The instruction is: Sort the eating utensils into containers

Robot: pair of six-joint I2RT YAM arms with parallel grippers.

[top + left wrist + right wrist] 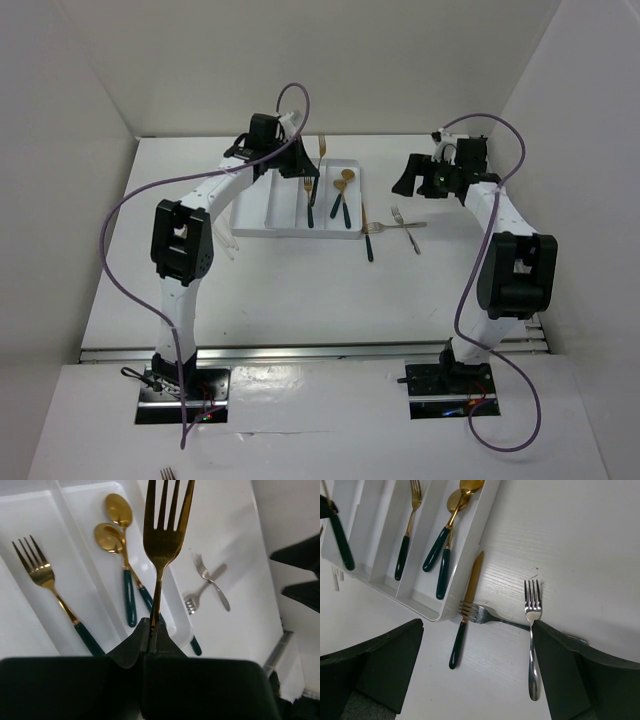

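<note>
Gold fork [164,535], slim, tines poking out past the left pincer [152,630] clamped on its neck. White tray [22,515] below that pincer: second fork [42,575] in one slot, two teal-handled spoons [109,537] next door. Right pincer [477,630] gaping wide, silver forks [532,607] on the tabletop [570,540] under it.

Glossy metal fork [162,535]; tray [25,515] seemingly plastic.

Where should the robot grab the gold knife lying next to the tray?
Grab the knife by its dark handle, coming straight down from above. It lies flat on the table. A silver fork touches its middle and the tray sits beside its blade, but the handle sticks out free.
</note>
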